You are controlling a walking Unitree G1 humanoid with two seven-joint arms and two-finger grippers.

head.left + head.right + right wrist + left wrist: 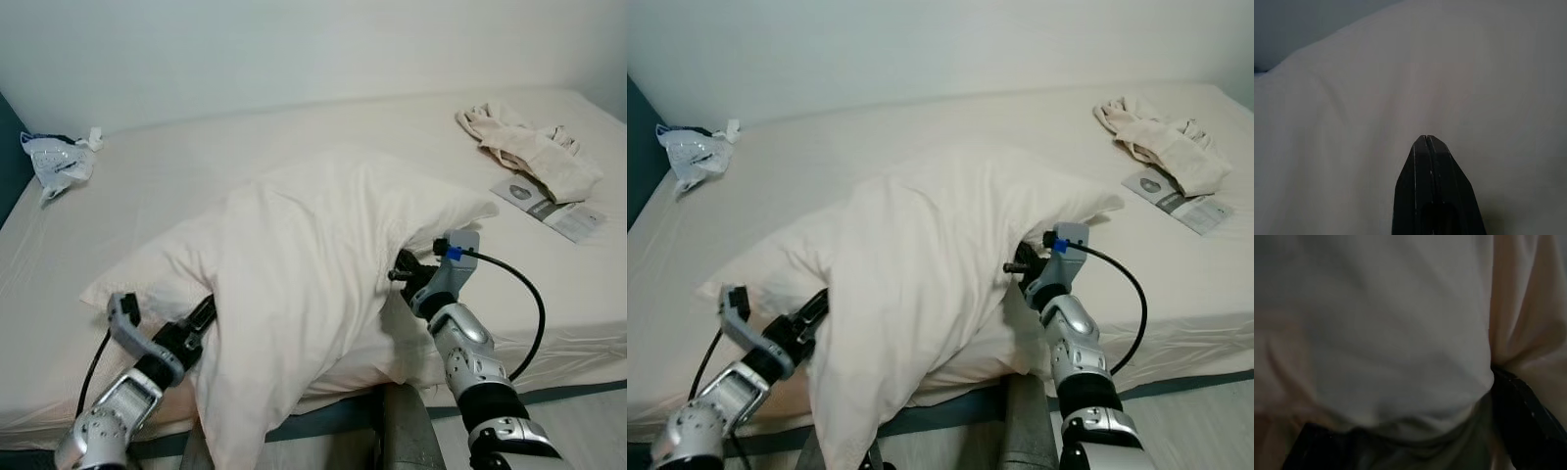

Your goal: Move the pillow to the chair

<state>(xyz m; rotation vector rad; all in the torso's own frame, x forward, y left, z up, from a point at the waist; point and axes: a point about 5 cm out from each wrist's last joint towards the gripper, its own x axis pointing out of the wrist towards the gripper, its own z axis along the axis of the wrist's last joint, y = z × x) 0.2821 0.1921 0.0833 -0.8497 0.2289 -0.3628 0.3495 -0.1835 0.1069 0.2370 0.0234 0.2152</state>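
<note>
Both sets of fingertips are disappearing into the soft cream pillow, the left gripper's fingers apart with cloth between them. The pillow is bulging up between the two arms at the near edge of the bed, its wrinkled cloth draping over both. In the right wrist view the right gripper is showing its ribbed black fingers pressed together against pale fabric.

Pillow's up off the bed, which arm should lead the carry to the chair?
Left, probably. The left gripper is tucked under the pillow where its bulk sags; the right gripper only presses into its right end. The left one's fingers are apart with cloth between them, the right one's shut together.
</note>
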